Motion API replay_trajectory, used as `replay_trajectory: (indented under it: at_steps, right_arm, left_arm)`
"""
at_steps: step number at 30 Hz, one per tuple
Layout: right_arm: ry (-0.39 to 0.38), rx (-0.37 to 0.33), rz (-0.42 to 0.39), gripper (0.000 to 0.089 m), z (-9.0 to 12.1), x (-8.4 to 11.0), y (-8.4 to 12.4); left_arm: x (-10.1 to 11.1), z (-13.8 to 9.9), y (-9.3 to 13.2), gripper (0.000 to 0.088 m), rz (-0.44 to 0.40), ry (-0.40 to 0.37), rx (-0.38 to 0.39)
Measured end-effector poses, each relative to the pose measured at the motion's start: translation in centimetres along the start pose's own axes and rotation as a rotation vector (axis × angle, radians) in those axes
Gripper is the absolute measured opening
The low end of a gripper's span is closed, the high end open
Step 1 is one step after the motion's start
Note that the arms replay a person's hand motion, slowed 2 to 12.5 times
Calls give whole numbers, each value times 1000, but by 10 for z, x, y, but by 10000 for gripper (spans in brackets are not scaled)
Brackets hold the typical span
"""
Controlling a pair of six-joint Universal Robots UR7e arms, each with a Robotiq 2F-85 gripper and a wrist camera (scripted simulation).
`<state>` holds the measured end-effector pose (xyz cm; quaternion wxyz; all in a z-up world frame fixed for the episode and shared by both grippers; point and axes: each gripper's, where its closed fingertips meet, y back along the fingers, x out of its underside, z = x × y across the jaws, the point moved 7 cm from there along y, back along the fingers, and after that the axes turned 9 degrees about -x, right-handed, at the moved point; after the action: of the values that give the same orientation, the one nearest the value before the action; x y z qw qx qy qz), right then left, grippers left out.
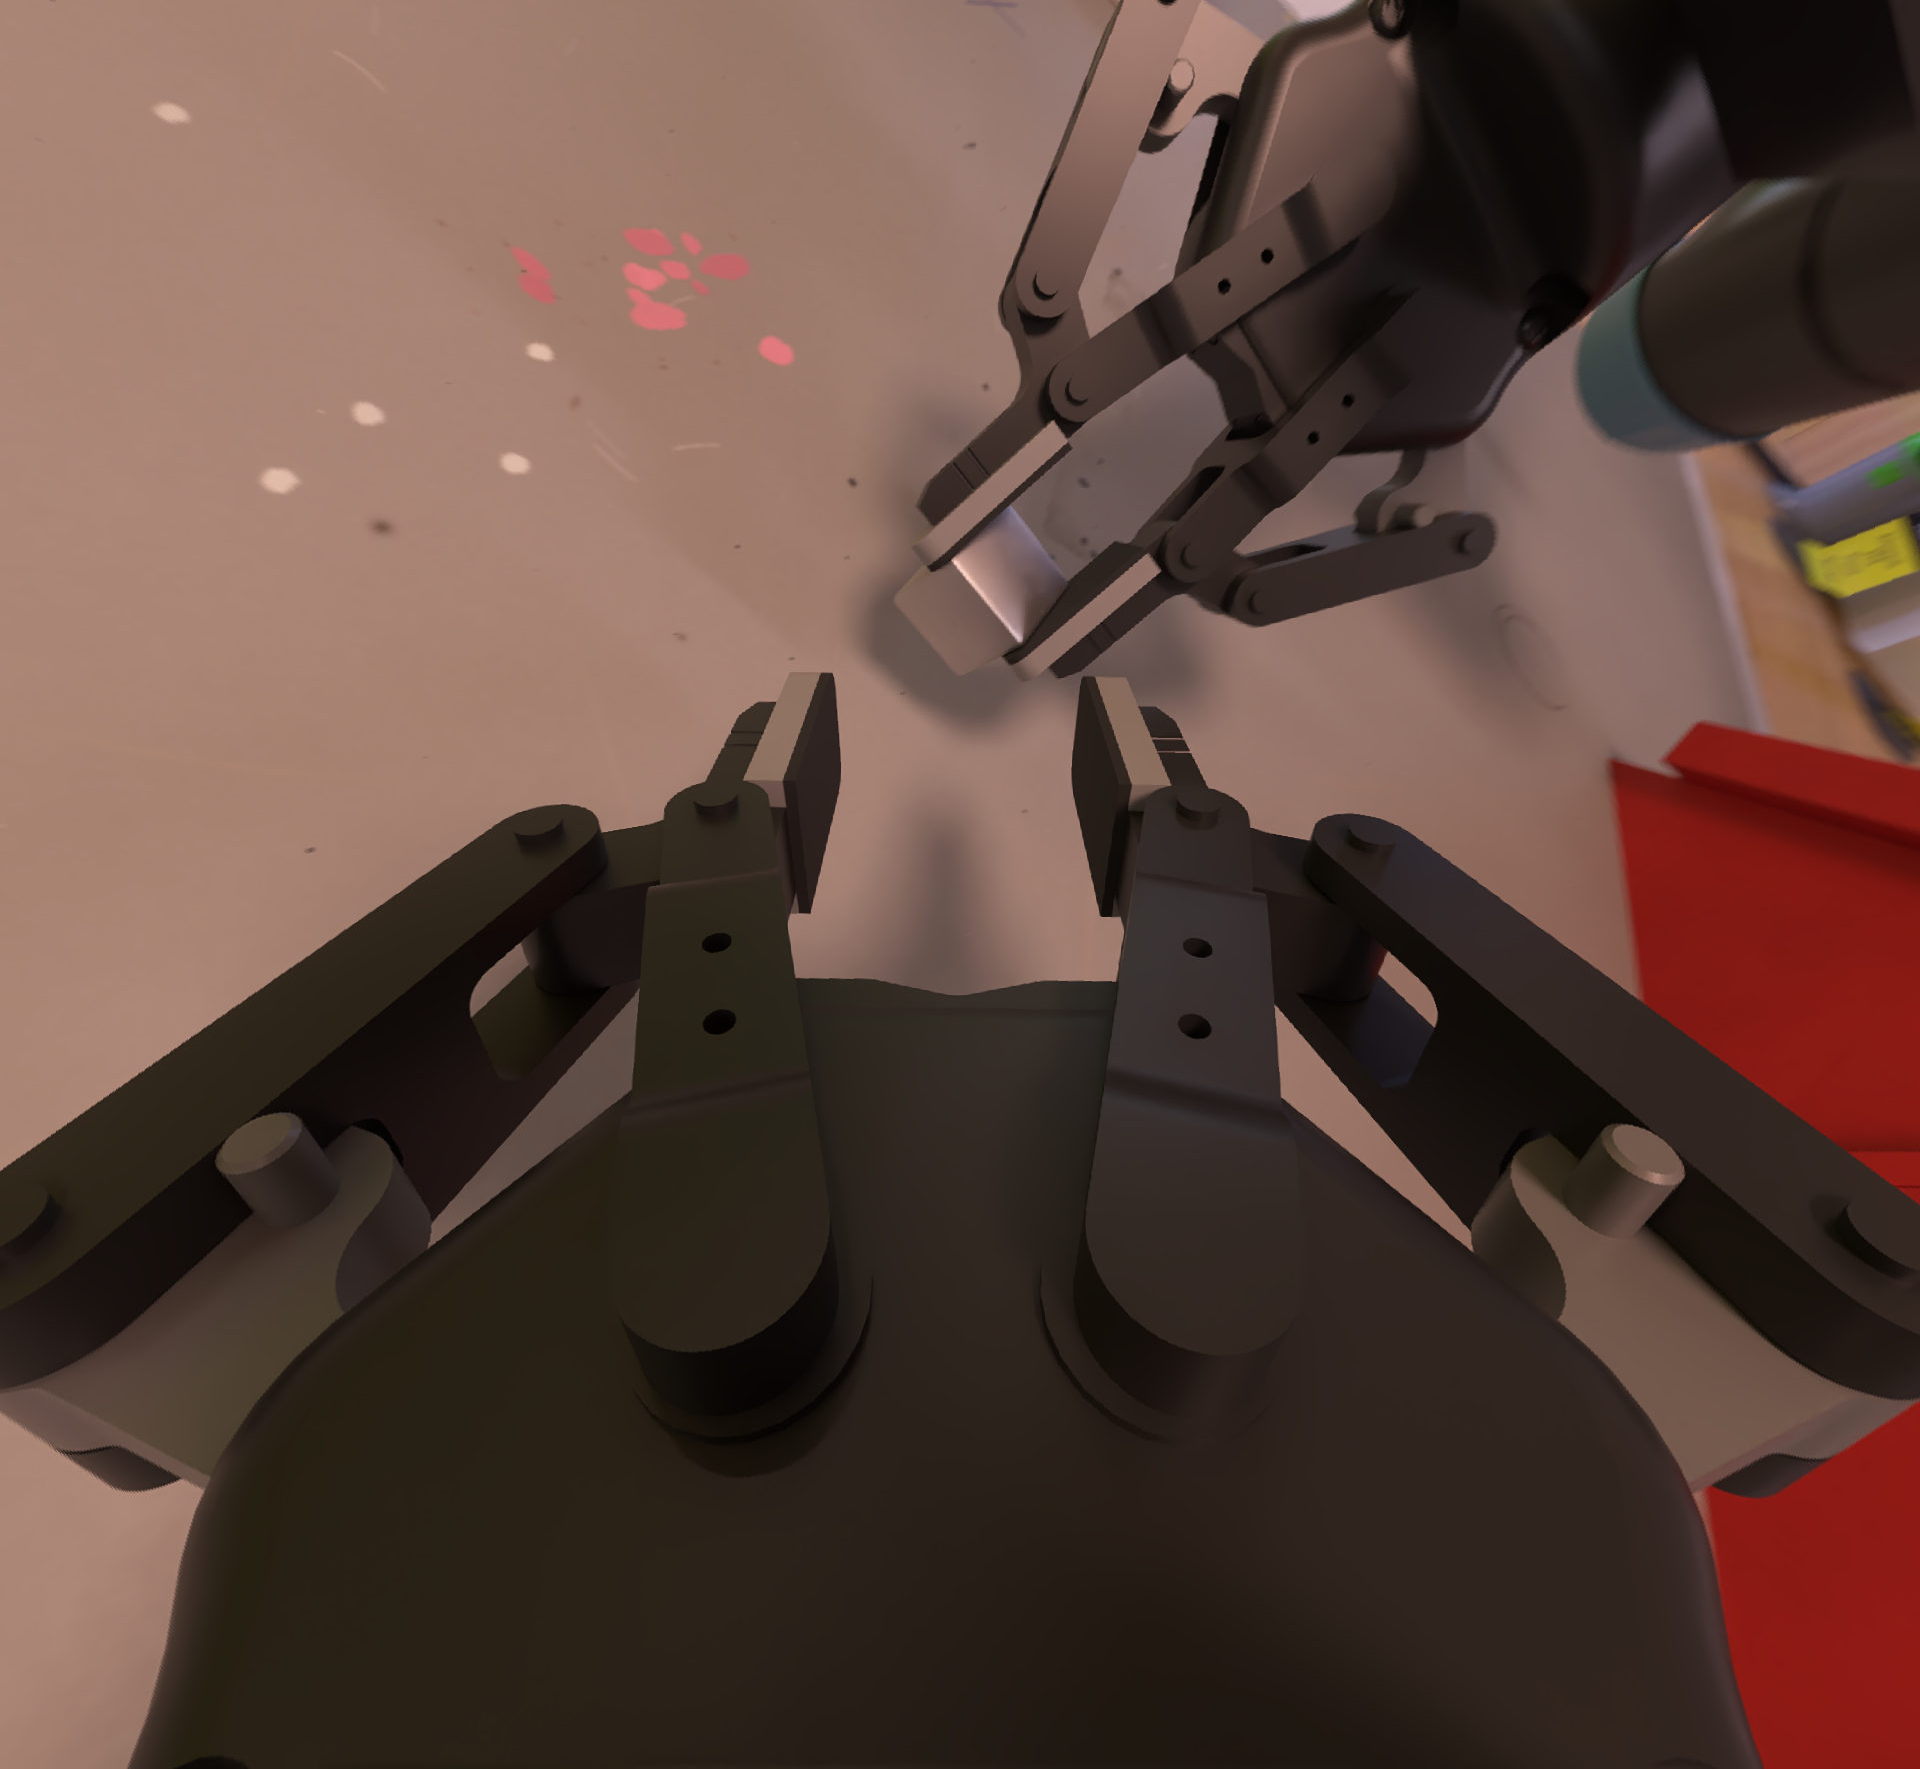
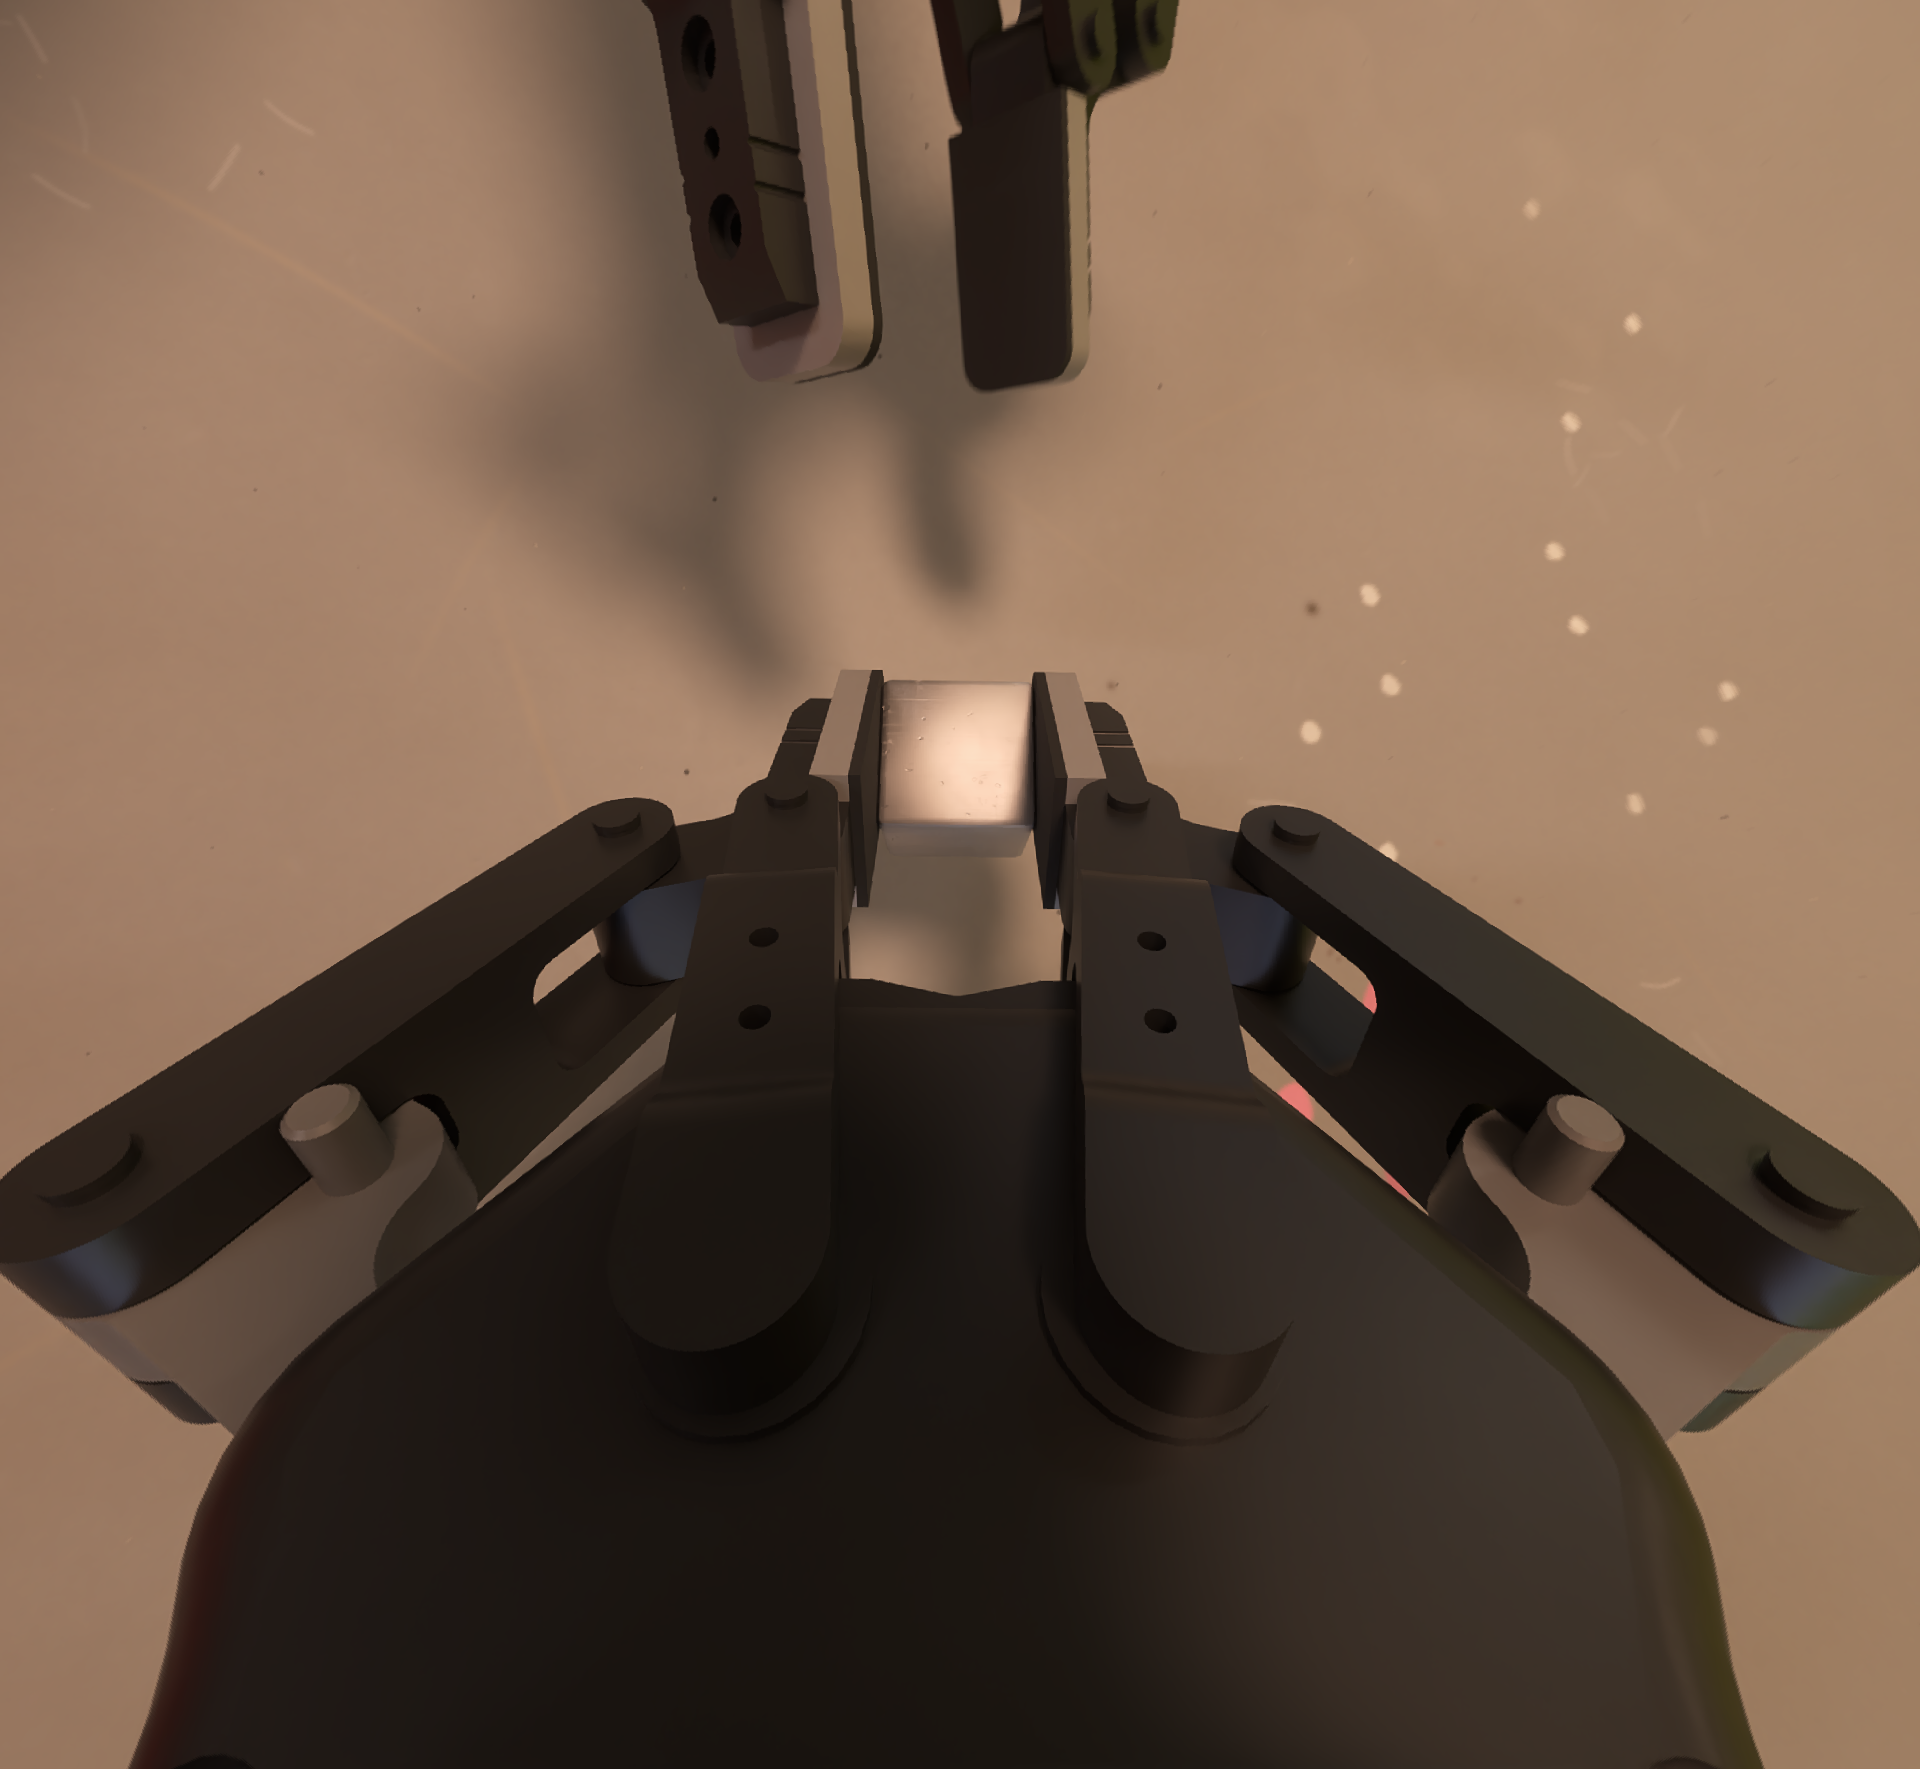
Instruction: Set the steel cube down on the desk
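Steel cube (image 2: 954,763) clamped between right gripper (image 2: 956,753) fingers (image 2: 847,753), low over bare table (image 2: 312,576), contact unclear. Left gripper (image 1: 954,732) empty, fingers spread, just beside.

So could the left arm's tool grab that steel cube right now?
Probably not cleanly. The left tool is open and empty, close to the steel cube, but the right tool is clamped on two of its sides, crowding the approach. Only the exposed faces look reachable.
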<state>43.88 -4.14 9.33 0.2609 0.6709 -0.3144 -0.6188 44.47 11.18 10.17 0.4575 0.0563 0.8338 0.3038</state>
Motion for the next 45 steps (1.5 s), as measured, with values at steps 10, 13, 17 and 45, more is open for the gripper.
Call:
replay_trajectory:
  at_steps: [10, 13, 17, 45]
  right_arm:
    - [-113, -143, 39, 250, -10, 9, -10]
    - [-125, -182, 30, 250, -15, 8, -11]
    - [-133, -240, 21, 250, -20, 7, -13]
    - [-87, -337, 48, 250, -30, 5, -24]
  left_arm:
    - [14, 6, -7, 468, 85, -246, -207]
    - [18, 5, -10, 458, 109, -298, -231]
    - [21, 6, -12, 413, 126, -337, -255]
    - [25, 9, -17, 334, 158, -352, -219]
